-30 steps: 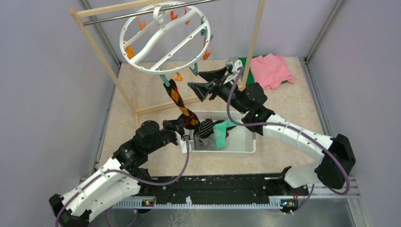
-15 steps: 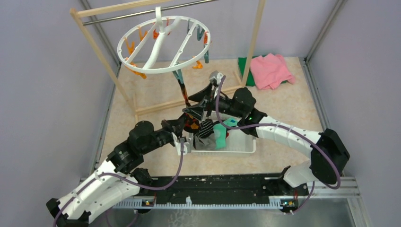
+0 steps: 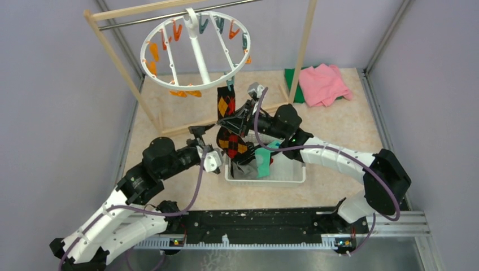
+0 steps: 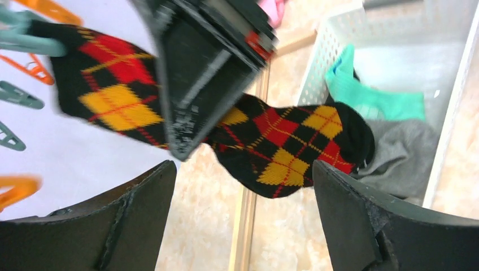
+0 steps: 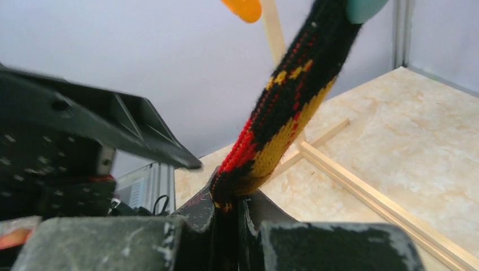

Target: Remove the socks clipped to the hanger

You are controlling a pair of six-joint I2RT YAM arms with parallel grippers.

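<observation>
Since half a second ago the hanger point(image 3: 148, 42) has swung round and the left gripper point(image 3: 204, 148) has drawn back. The argyle sock point(image 3: 225, 106) hangs from a teal clip point(image 3: 229, 83) at the ring's near rim, its foot reaching the white basket point(image 3: 294, 169) on the table. The right gripper point(image 3: 234, 121) pinches it mid-length; the left gripper gapes wide, empty. This looks like the last sock coming off. Next the left gripper goes up to the clip and the sock's top while the right one keeps hold.
</observation>
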